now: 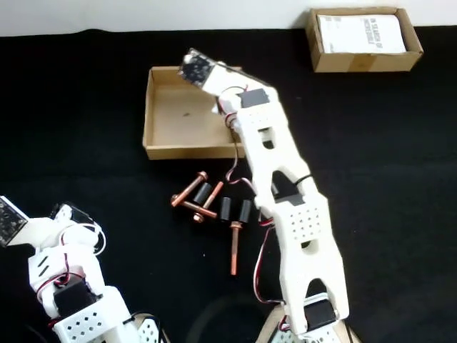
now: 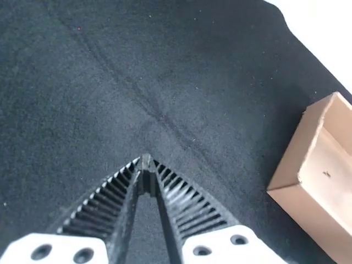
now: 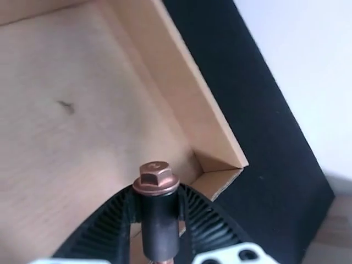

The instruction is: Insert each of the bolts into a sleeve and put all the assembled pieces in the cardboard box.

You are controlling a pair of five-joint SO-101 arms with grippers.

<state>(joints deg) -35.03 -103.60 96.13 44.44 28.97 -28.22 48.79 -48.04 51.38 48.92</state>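
Black cloth covers the desk (image 1: 86, 107) from edge to edge, with a pale wall behind its back edge. At the near left corner sits the left arm; its wrist view shows the left claw (image 2: 146, 170) closed tight, ribbed fingers (image 2: 110, 203) meeting at the tips with nothing between them, over bare cloth. That same view catches one outer corner of the cardboard box (image 2: 313, 165) off to the side.

Seen from the high view, the cardboard box (image 1: 161, 136) lies toward the back, middle of the desk, and the right arm stretches from the near edge to hang over it. What hides beneath that arm comes clear from the right wrist view: the right claw (image 3: 158, 192) grips a black sleeve (image 3: 159, 225) with a copper bolt (image 3: 158, 177) standing in it, hex head up, above the box floor near an inner corner (image 3: 212, 165).

Between the box and the near edge lie loose bolts (image 1: 189, 189), some crossed, one (image 1: 235, 246) apart and straight, mixed with loose sleeves (image 1: 226, 209).

At the back right corner rests a second box (image 1: 364, 63) holding a white sheet (image 1: 360, 32).
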